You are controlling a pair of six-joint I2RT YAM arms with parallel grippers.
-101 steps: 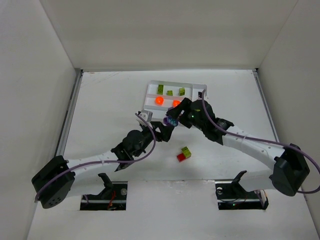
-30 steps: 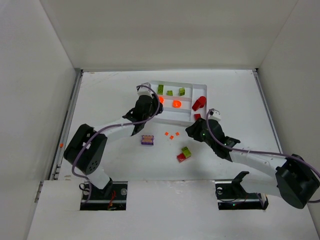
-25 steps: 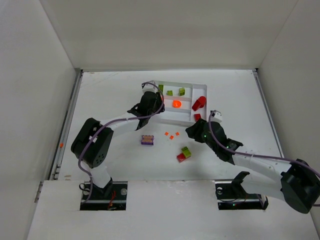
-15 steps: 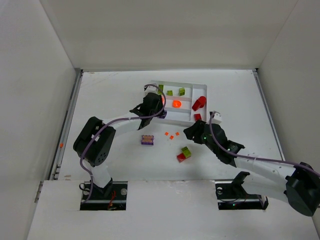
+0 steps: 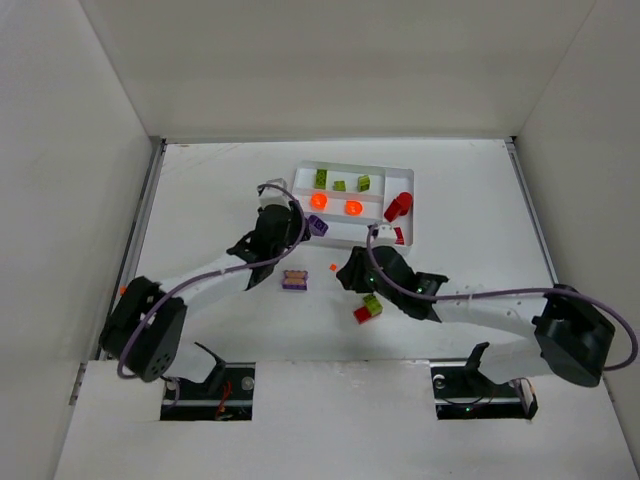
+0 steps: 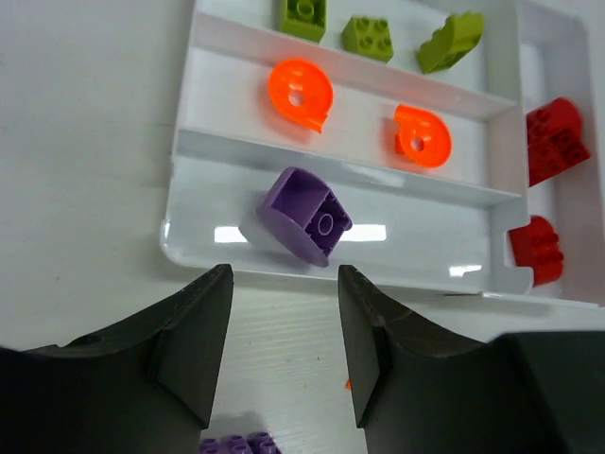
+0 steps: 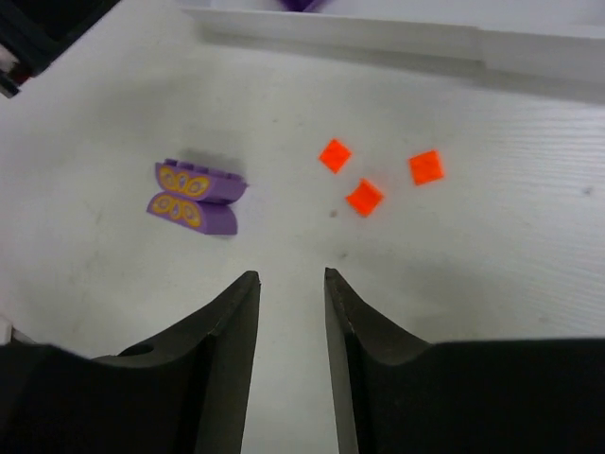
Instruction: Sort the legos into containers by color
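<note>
The white tray (image 6: 416,279) holds lime green legos (image 6: 369,36) in its far slot, orange round pieces (image 6: 300,92) in the middle slot and red ones (image 6: 553,137) in the end slot. A purple slope brick (image 6: 307,216) lies tilted in the near slot. My left gripper (image 6: 281,312) is open and empty just short of the tray's near rim. Over the table, my right gripper (image 7: 288,279) stands open with a narrow gap and nothing between its fingers. Three small orange tiles (image 7: 364,197) lie ahead of it, and a purple brick with yellow print (image 7: 196,197) lies to its left.
A green piece and a red piece (image 5: 368,307) lie together on the table under my right arm. The two arms (image 5: 270,235) come close together in front of the tray (image 5: 408,190). White walls enclose the table on three sides.
My left gripper has opened and drawn back from the tray, leaving the purple slope brick in the near slot. My right gripper has swung left from the tray's red end toward the orange tiles.
</note>
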